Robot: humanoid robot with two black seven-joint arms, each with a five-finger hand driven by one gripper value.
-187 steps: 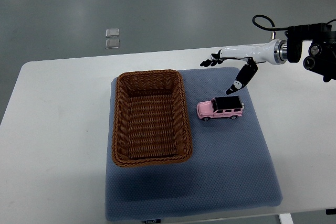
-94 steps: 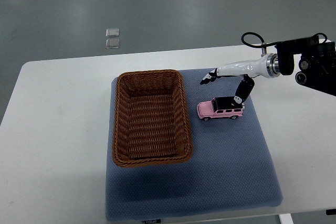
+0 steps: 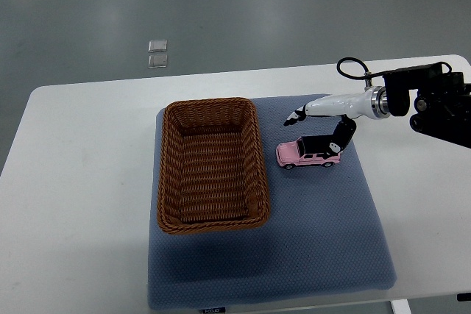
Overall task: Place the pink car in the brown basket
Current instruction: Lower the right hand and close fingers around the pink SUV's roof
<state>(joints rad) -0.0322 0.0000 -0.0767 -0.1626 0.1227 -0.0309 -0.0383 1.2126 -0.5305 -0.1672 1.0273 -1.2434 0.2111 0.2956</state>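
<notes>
Brown wicker is forming the brown basket [image 3: 211, 165], which is sitting on the left part of a blue-grey mat [image 3: 324, 233]; I am seeing nothing inside it, only the woven floor. At the mat's near edge a small dark label is showing, but I am unable to read its print.

I am finding the pink car [image 3: 309, 154] lying on the mat just to the right of the basket, apart from its rim, on its wheels, with its black roof up and its length running left to right.

My right hand [image 3: 318, 124] is reaching in from the right edge over the far right part of the mat. Its fingers [image 3: 296, 118] are standing spread, with the long ones pointing left above the car and the thumb hanging down at the car's rear end. I cannot tell whether the thumb is touching the roof. The hand is gripping nothing.

I am noting the mat covering the middle of the white counter [image 3: 81, 182], leaving bare counter wide on the left and narrower on the right. Open mat is lying in front of the car and the basket. Two small clear squares [image 3: 157, 54] are lying on the grey floor beyond the counter's far edge.
</notes>
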